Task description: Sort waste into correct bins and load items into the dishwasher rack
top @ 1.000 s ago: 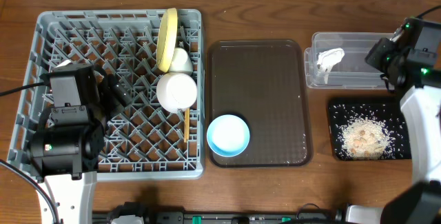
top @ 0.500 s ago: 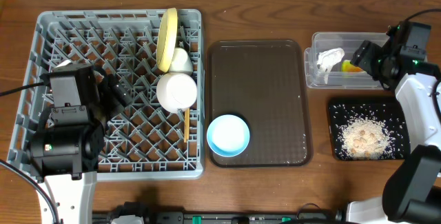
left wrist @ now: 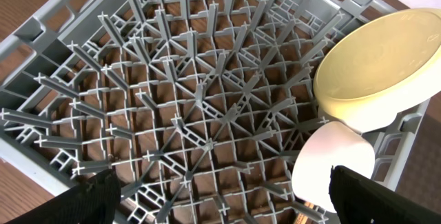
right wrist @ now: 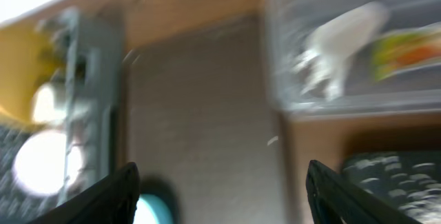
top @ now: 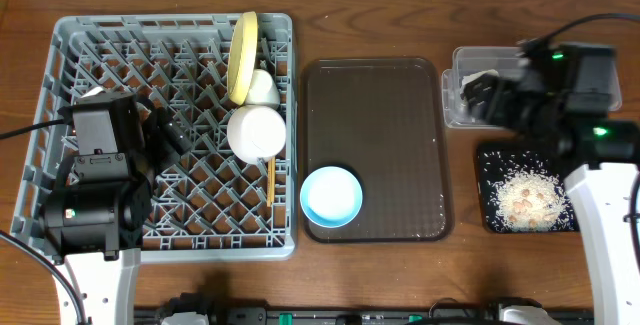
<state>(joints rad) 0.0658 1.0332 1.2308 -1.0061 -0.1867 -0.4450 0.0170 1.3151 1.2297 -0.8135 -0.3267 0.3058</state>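
Light blue bowl (top: 331,196) is the one item not yet loaded. It rests upright at the 7 o'clock corner of the brown serving tray (top: 390,105), just beside the dishwasher rack (top: 120,45).

Rice crumbs (top: 525,202) lie in the black tray (top: 482,190) at 4 o'clock on the desk (top: 400,5).

Along the rack's 3 o'clock side are loaded, nearest first:
- chopsticks (top: 270,180)
- whitish bowl (top: 255,132)
- white cup (top: 263,87)
- yellow plate (top: 243,50), on edge

At 2 o'clock the clear tub (right wrist: 358,100) holds the napkin (right wrist: 337,48) and snack wrapper (right wrist: 406,50). Waste sorting therefore appears complete.

Left gripper (left wrist: 220,189) hangs over the rack's middle, fingers wide apart, empty. Right gripper (right wrist: 220,172) is above the serving tray near the tub. Its fingers are wide apart, with nothing between them as far as the blurred wrist view shows.

The rack slots nearest the blue bowl are occupied by the whitish bowl and chopsticks, and the left arm covers the rack's 8 o'clock area. A slot further in is likely needed.
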